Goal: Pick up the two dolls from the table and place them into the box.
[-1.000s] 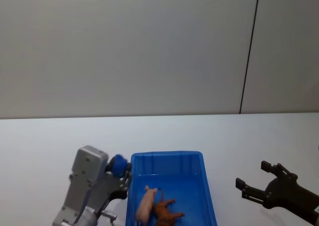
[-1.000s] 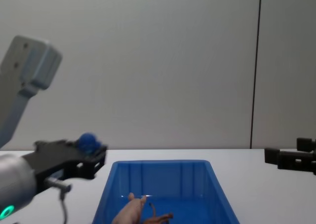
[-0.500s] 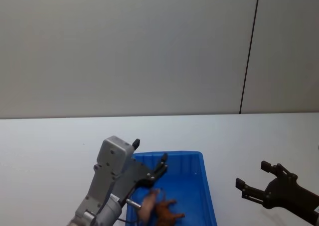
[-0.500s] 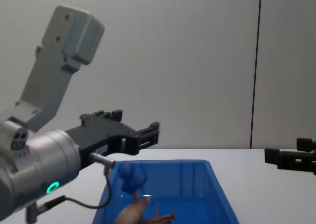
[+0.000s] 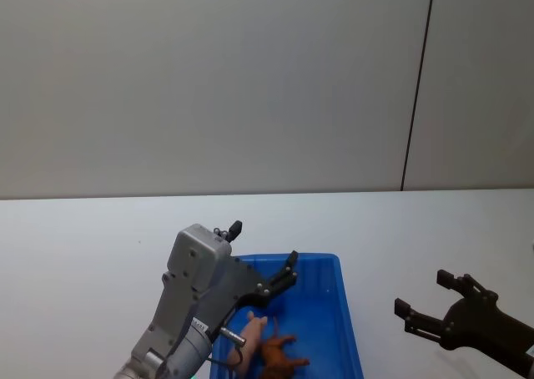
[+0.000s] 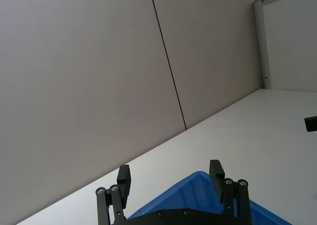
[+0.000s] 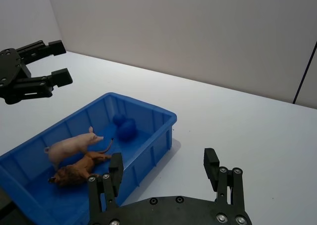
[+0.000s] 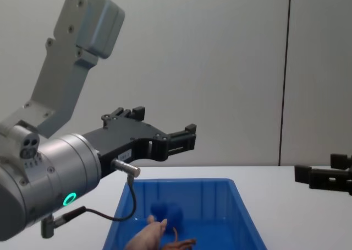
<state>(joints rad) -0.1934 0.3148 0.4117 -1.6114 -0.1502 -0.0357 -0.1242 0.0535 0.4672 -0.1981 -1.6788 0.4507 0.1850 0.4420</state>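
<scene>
The blue box [image 5: 317,272] stands on the white table [image 5: 83,245] in front of me. Inside it the pink pig [image 5: 244,342] and the brown lion [image 5: 280,358] lie side by side on the floor. In the right wrist view the pig [image 7: 73,144] and the lion [image 7: 74,171] show on their sides, with a small blue figure [image 7: 124,127] at the box's [image 7: 148,150] far end. My left gripper [image 5: 263,244] hovers open over the box with nothing in it. My right gripper [image 5: 430,316] stands open to the right of the box, above the table.
A grey wall with a dark vertical seam [image 5: 417,87] runs behind the table. The left arm's large grey housing [image 8: 82,24] rises at the left of the chest view. White tabletop stretches on both sides of the box.
My left gripper swung from the box's left side to above it and opened. The small blue figure it held dropped into the box. The right gripper stayed still.
</scene>
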